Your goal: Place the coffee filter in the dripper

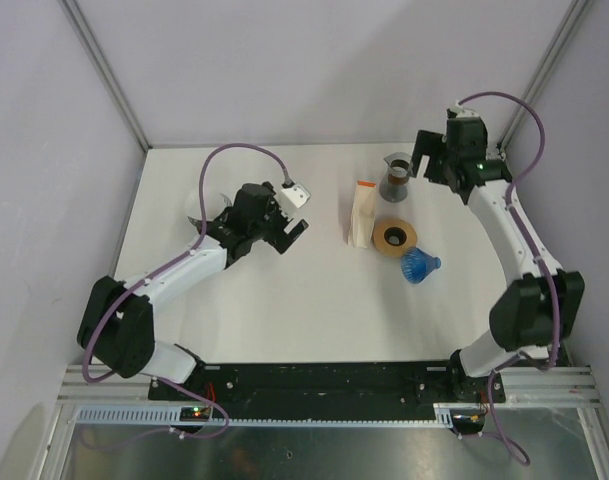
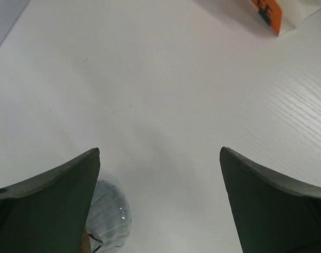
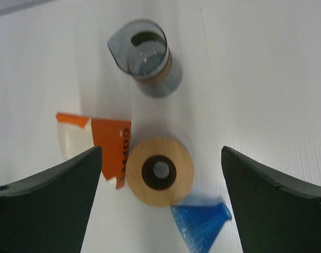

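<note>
A clear ribbed vessel [image 2: 112, 213] sits by the left gripper [image 2: 160, 153], spread and empty over the table [image 1: 284, 310]. At centre, the coffee pack [image 1: 362, 215], its orange panel reading "COFF", lies just beside a wooden collar [image 1: 395, 237] and the tipped blue dripper [image 1: 420, 266]. The right gripper [image 3: 160, 151], also wide and empty, hovers by the glass carafe [image 1: 396, 180].

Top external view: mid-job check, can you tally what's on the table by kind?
Grey glass carafe: 1
Orange-and-cream coffee pack: 1
Wooden ring: 1
Blue dripper cone: 1
Pale ribbed item, possibly the filter: 1
Total: 5
</note>
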`<state>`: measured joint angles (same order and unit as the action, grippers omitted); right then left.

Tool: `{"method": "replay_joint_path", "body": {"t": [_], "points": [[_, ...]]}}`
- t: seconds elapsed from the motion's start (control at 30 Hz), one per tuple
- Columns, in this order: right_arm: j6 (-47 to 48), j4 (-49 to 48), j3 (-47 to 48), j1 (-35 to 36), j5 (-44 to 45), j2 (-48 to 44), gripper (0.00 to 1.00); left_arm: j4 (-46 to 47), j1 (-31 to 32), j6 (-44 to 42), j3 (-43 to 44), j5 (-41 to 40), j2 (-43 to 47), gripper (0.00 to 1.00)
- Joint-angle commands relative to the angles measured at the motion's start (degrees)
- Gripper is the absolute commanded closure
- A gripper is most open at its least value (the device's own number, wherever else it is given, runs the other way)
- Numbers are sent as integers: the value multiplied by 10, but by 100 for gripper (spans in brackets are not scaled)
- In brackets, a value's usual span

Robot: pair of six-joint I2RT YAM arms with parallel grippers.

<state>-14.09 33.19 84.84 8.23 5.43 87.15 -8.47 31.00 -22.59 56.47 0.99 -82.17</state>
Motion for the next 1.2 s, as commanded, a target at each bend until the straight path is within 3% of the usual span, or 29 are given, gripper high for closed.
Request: {"method": "replay_joint_path", "body": {"t": [0.0,0.23,0.47,0.57,0.77,0.97,1.17], "points": [[-1,-15,100,-10,-1,75,1,-25,2,43,19,34,13,0],[-9,-12,214,-21,-7,208,3,-26,1,38,26,-6,-7,0],[-21,11,318,-22,15,337,35,-26,2,37,21,-8,-17,0],[-24,37,366,-19,11,382,41,-27,2,36,19,-21,-20,0],[-21,44,371,-14,26,419,53,-28,2,36,21,-29,-23,0],[-10,47,369,-14,30,426,94,-29,2,35,22,-30,-27,0],[-2,46,363,-22,47,389,100,-31,2,32,21,-31,-28,0]]}}
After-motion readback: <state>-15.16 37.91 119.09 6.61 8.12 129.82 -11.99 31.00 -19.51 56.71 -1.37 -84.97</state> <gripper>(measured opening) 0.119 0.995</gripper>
